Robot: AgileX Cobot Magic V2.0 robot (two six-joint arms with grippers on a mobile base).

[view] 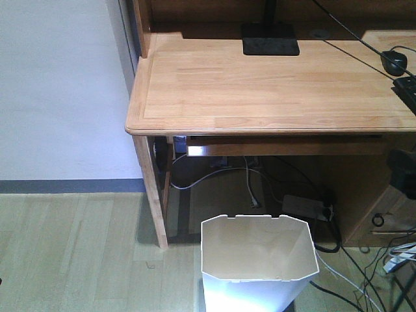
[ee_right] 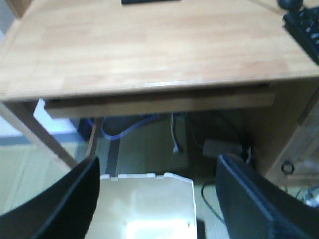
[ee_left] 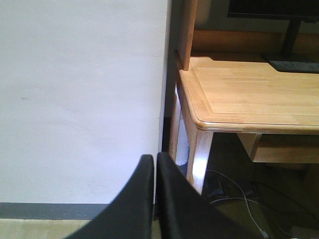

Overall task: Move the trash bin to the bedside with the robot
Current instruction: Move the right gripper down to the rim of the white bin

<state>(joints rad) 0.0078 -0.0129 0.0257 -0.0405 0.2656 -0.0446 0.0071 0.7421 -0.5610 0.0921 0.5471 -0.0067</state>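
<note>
left end effector (ee_left: 154, 160): black fingers pressed together, empty | white plastic many-sided trash bin (view: 260, 260): upright on wood floor (view: 78, 253), 6 o'clock in front view, before light wooden worktop (view: 260, 84) | right end effector (ee_right: 157, 164): fingers spread wide, bin rim at 6 o'clock between them

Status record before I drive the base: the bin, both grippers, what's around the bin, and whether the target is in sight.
trash bin: trash bin upright on the floor in front of the desk, nothing visible inside
left gripper: left gripper shut, holding nothing, facing the wall and the desk corner
right gripper: right gripper open, fingers spread short of the bin's rim, no contact visible
hazards: power strip and cables on the floor beside and behind the bin
bedside: not in view
</note>
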